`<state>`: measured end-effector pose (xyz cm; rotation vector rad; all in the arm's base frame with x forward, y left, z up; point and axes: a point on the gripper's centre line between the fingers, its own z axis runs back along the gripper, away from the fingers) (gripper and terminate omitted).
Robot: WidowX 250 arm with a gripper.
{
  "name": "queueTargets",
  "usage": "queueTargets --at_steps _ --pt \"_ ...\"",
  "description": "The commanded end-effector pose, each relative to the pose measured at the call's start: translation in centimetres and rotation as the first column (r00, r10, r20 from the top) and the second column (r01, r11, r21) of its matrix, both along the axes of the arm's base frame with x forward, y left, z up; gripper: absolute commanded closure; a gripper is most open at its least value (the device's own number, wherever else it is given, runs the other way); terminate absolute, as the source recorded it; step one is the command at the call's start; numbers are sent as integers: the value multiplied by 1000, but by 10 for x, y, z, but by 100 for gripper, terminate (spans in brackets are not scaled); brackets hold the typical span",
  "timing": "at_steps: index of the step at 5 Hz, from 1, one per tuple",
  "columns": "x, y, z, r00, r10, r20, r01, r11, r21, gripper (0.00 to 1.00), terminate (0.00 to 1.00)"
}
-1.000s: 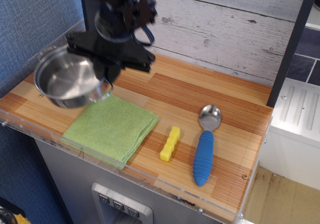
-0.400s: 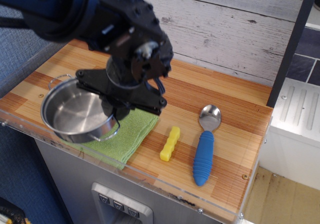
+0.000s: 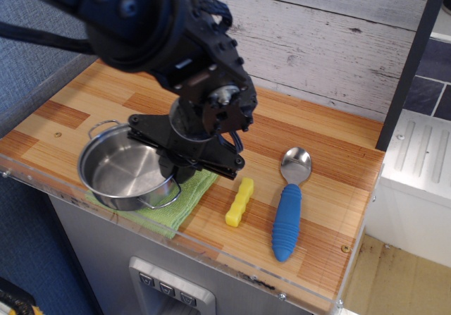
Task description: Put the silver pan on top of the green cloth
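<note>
Just left of my fingers, the small round shiny steel pan with two loop handles sits over the light green textured cloth; only the cloth's near and right edges show from under it. My fingers pinch the pan's right rim, their tips showing below the black wrist body. Whether the pan's base already rests on the cloth or hangs just above it, I cannot tell. I judge the carrying as done; what remains is to settle the pan, spread the fingers and lift clear. To the right of my fingers on the wooden worktop lie a small yellow ridged block and, beyond it, a metal spoon with a blue ribbed handle. Behind stands a whitewashed plank wall. No brand, label or writing is readable anywhere.
</note>
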<state>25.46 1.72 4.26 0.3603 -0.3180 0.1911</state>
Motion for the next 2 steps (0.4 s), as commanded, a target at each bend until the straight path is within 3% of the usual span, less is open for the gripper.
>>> queueTargets --at_steps 1,2 --pt "14 6 1 1000 -4 -3 4 1000 -17 100 0" --pt "17 10 2 1000 15 -14 -15 1000 -19 0 0"
